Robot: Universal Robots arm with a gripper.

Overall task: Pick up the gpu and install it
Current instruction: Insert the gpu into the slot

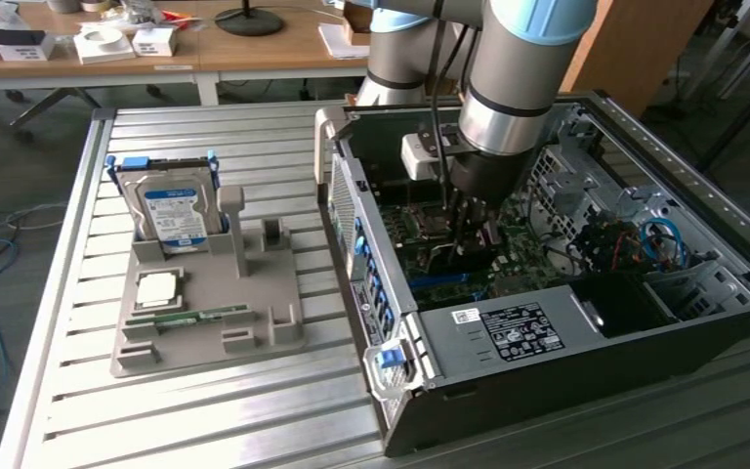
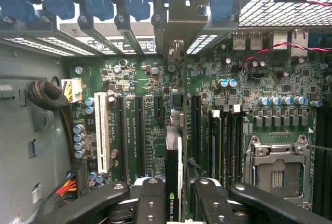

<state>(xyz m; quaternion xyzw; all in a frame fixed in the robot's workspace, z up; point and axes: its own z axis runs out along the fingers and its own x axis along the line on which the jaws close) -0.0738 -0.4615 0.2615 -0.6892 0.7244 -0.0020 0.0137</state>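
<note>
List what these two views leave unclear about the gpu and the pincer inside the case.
1. Wrist view: the gpu is edge-on, so its own body hides whether its connector has reached the motherboard.
2. Wrist view: the fingers of the pincer are cut off by the picture's edge.
3. Exterior view: the arm hides how the gpu sits over the motherboard.
4. Exterior view: the print on the white label on the case is too small to read.

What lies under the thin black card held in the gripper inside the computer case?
A green motherboard with long black slots either side of the card. The strip directly beneath it is covered.
</note>
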